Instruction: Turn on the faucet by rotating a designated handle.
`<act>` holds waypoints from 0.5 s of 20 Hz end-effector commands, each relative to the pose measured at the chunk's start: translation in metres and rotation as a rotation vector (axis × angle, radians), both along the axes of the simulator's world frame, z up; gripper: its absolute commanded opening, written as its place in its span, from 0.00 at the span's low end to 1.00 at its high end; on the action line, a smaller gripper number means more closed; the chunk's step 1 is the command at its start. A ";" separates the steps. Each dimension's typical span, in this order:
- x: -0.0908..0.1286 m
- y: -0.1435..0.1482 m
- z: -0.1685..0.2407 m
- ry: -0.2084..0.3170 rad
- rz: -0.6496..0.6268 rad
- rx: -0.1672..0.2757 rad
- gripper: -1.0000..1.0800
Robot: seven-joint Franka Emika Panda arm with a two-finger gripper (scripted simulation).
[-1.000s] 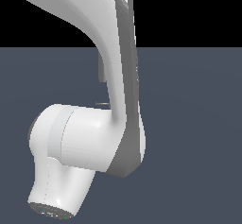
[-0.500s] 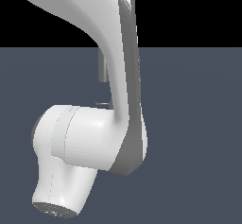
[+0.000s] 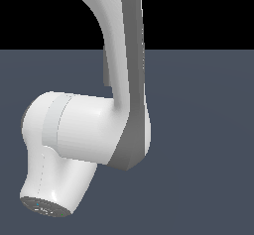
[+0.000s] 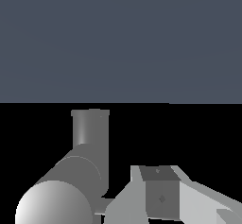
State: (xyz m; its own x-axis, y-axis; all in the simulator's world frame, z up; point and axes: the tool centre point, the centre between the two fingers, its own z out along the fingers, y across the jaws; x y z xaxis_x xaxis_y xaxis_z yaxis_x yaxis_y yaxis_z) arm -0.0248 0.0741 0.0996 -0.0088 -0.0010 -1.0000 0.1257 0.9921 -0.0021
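- I see the white robot arm (image 3: 99,130) blocking the exterior view; only a faucet (image 3: 106,73) sliver shows behind it.
- Wrist view: grey faucet (image 4: 87,171) just beside the gripper (image 4: 163,197); I can't tell its opening or any grasp.

The faucet (image 4: 87,161) looks smooth brushed grey metal; the arm (image 3: 79,130) glossy white.

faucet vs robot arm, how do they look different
The faucet is dull grey all over; the arm is mostly white with a grey band. In the exterior view the arm fills the front and hides nearly all the faucet. Both have rounded forms.
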 end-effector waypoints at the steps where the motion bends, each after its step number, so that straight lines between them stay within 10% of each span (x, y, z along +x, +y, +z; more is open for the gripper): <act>1: 0.001 0.004 0.010 -0.009 0.004 0.001 0.00; 10: -0.001 -0.008 0.030 -0.004 0.002 0.001 0.00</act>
State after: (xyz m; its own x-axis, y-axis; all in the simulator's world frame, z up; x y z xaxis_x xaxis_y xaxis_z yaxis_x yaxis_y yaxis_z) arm -0.0257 0.0702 0.1142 -0.0247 0.0012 -0.9997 0.1188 0.9929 -0.0017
